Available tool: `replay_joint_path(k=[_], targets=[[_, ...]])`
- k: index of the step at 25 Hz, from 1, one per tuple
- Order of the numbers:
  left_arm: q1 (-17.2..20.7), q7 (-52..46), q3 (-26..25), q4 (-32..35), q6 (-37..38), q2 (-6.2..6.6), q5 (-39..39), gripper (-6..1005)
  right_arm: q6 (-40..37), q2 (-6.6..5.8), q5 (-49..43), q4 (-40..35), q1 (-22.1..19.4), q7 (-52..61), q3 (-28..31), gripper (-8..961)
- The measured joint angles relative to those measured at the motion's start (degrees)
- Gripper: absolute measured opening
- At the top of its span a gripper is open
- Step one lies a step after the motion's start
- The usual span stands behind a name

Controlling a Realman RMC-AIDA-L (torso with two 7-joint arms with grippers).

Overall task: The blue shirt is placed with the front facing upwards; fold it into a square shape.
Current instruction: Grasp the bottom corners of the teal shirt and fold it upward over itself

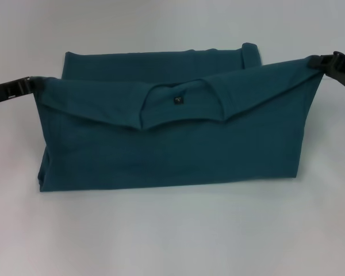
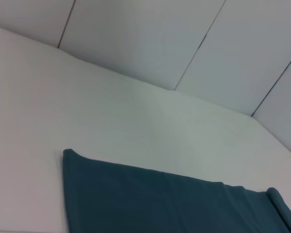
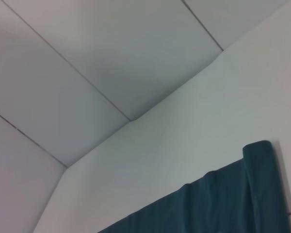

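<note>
Nearest the robot, the bare white table [image 1: 172, 236] is showing in front of the shirt's bottom fold. Just beyond it, the blue shirt [image 1: 172, 152] is lying across the middle of the table as a wide band, clearly doubled over lengthwise already: the near edge is a fold resting on the table, and the front layer is rising from it to a top edge held off the surface. The neck opening with its small dark label [image 1: 178, 99] is facing the robot near the middle of that top edge. No chest print is showing, so it looks folded inside or turned away.

The left gripper [image 1: 30, 84] is pinching the top corner on the left side, and the right gripper [image 1: 317, 62] is pinching the top corner on the right, a little higher; both are clamped on cloth and pulling the edge taut between them.

Farther back, a flat strip of shirt is lying on the table; both wrist views are showing it.

Judgement: roughly midway. The shape is a long rectangle, not yet a square. Remaining: lay this held edge down, then fold crosswise.
</note>
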Motion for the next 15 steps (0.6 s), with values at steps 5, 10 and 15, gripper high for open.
replay_joint_path(k=[5, 10, 15], targets=[[-0.49, 0.0, 0.76, 0.26, -1.15, 0.24, 0.02, 90, 1.08, -0.02, 0.0, 0.03, 0.43, -0.03, -0.29, 41], [-1.16, 0.73, 1.22, 1.39, -3.75, 0.04, -0.05, 95, 1.96, -0.09, 0.0, 0.08, 0.83, -0.12, -0.42, 41], [-1.18, 1.62, 1.57, 1.01, -6.25, -1.62, -0.44, 99, 3.78, 0.14, 0.01, 1.29, 1.17, -0.06, -1.1, 59]])
